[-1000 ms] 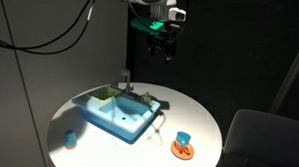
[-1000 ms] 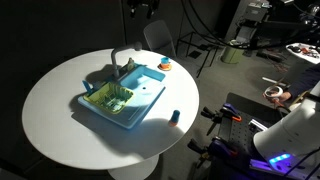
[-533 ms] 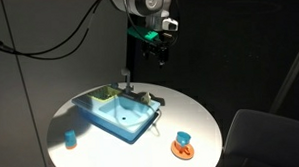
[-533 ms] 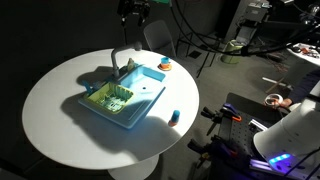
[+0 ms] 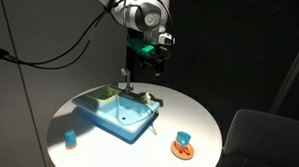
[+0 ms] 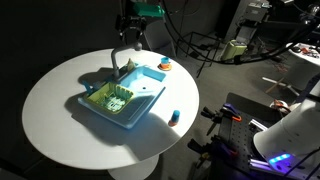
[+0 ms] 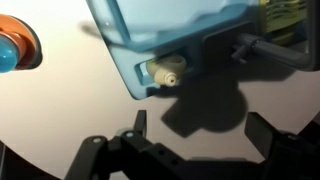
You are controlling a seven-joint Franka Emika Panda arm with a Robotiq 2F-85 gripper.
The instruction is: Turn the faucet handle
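The thin grey upright faucet stands at the far rim of the light-blue basin; both also show in the other exterior view, faucet and basin. The faucet handle is a tiny pale lever low on it, hard to make out. My gripper hangs open and empty above and just beside the faucet, apart from it. In the wrist view the open jaws are over bare table behind the basin, and the grey faucet lies at the right.
A small white-and-yellow bottle-like piece sits at the basin's corner. A green rack lies beside the basin. An orange plate with a blue piece and a small blue cup stand on the round white table.
My gripper has come down and moved closer to the faucet, still open. Nothing on the table has moved.
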